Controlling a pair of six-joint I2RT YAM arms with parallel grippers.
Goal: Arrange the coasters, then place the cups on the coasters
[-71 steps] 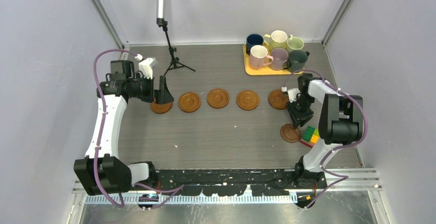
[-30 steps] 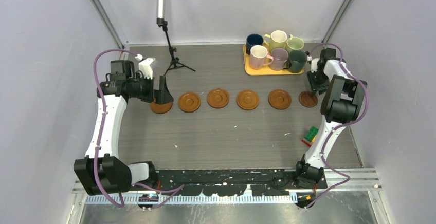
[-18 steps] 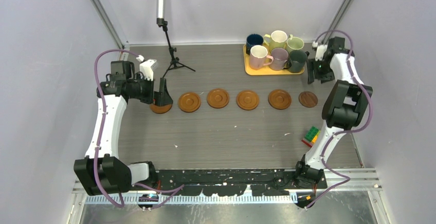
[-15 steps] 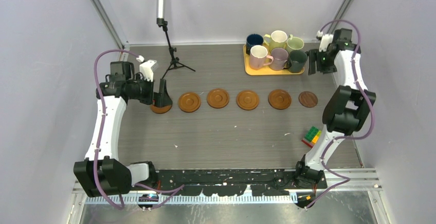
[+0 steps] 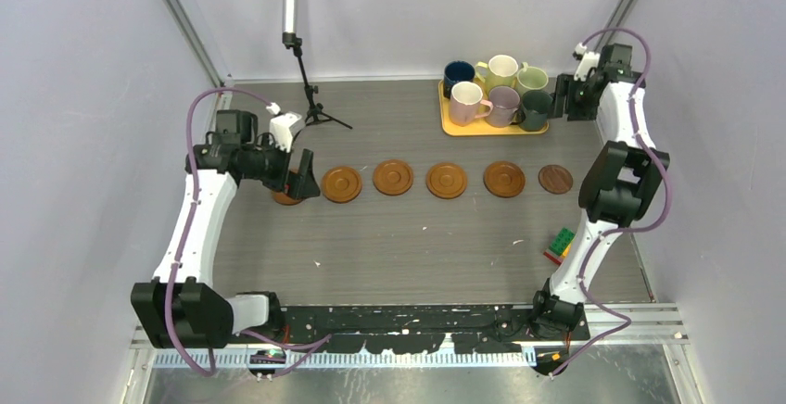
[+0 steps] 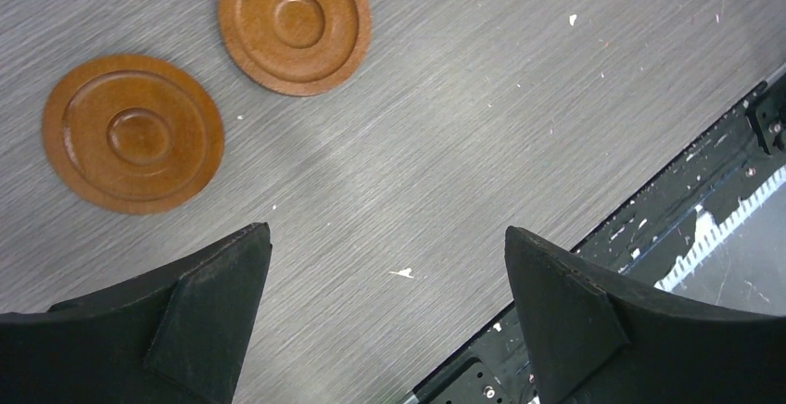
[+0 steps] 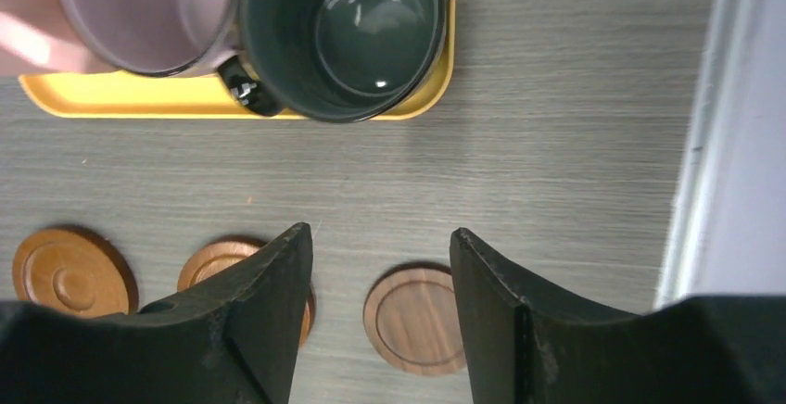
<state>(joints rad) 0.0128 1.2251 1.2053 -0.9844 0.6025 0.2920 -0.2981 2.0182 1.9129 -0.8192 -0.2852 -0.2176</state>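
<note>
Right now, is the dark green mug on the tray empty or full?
Empty: the right wrist view looks straight down into the dark green mug and shows its bare glossy bottom, nothing inside.

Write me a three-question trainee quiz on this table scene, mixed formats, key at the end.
1. True or false: all six cups stand on the yellow tray.
2. Which is nearest the right pincer? A navy cup; B dark green cup; C pink cup.
3. Fill in: the darkest coaster lies at the robot's ___ end of the row.
Key: 1 true; 2 B; 3 right.
</note>
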